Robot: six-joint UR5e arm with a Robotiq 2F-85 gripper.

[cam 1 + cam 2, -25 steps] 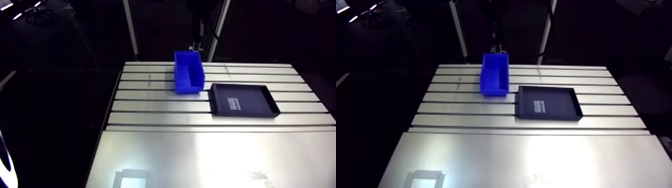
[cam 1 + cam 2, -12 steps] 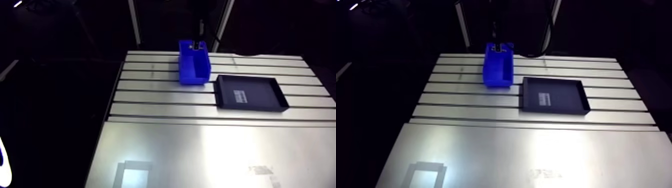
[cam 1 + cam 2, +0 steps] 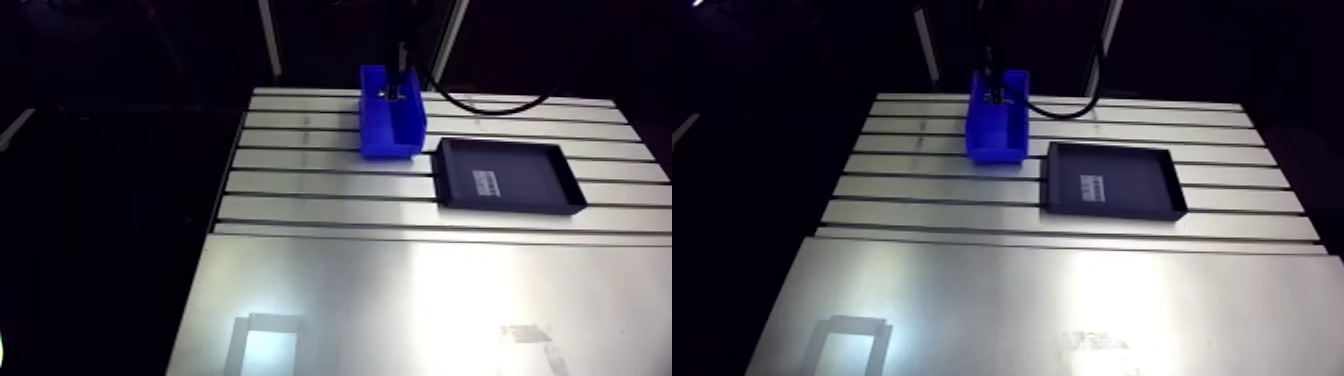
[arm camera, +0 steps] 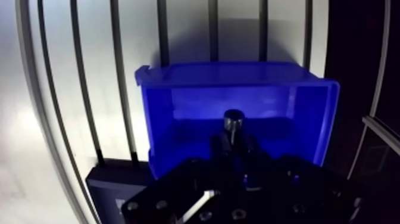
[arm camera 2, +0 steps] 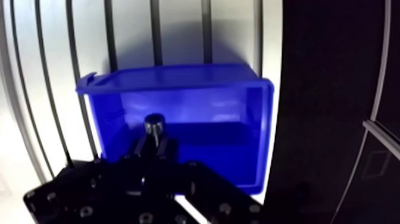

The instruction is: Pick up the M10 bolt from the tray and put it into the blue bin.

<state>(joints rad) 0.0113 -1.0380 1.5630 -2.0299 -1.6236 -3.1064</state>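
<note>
Jaws moved over blue bin (image 4: 238, 75), clamping bolt (image 4: 233, 121)

Arm view: high up, angled down across table (image 3: 400, 290) toward far edge; blue bin (image 3: 385, 140), tray (image 3: 510, 175) small, far off. Wrist view: close, looking down past gripper (image 4: 235, 143) into bin. Shared: bin, tray corner, slots.
</note>
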